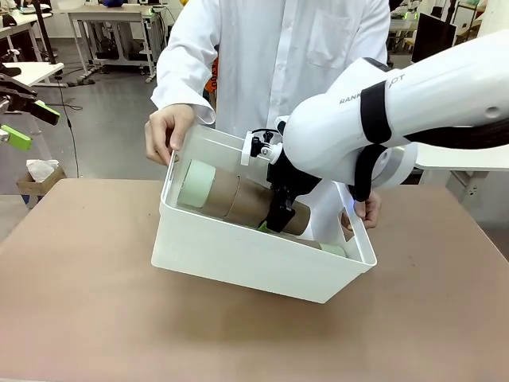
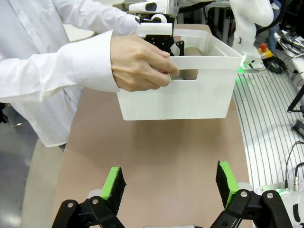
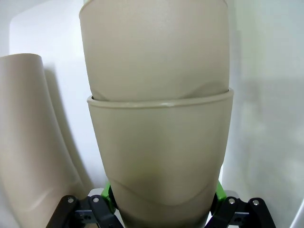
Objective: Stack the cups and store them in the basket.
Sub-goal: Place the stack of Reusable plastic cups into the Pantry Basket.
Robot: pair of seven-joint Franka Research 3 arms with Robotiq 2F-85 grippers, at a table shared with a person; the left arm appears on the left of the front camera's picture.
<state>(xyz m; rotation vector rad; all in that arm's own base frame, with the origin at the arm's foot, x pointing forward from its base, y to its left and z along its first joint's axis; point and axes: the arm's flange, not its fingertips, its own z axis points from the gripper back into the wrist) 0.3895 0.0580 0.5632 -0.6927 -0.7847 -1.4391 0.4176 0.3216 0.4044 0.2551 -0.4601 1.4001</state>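
A person holds the white basket [image 1: 238, 259] tilted off the table, its opening turned toward me. My right gripper [image 1: 278, 219] reaches inside, shut on a lying stack of cups [image 1: 235, 196]: two tan ones with a mint green one [image 1: 193, 185] at the left end. In the right wrist view the gripper [image 3: 161, 202] clamps the tan cup [image 3: 159, 156] at the stack's end. Another stack [image 1: 316, 242] lies beneath on the basket floor, its tan cup [image 3: 33, 142] alongside. My left gripper [image 2: 168, 185] stands open and empty, well back from the basket [image 2: 190, 99].
The person's hands [image 1: 167, 131] [image 1: 366, 211] grip both short ends of the basket; one hand [image 2: 140, 64] is through the handle slot. The brown tabletop [image 1: 95, 302] spreads below. My left gripper [image 1: 28, 119] hangs above the table.
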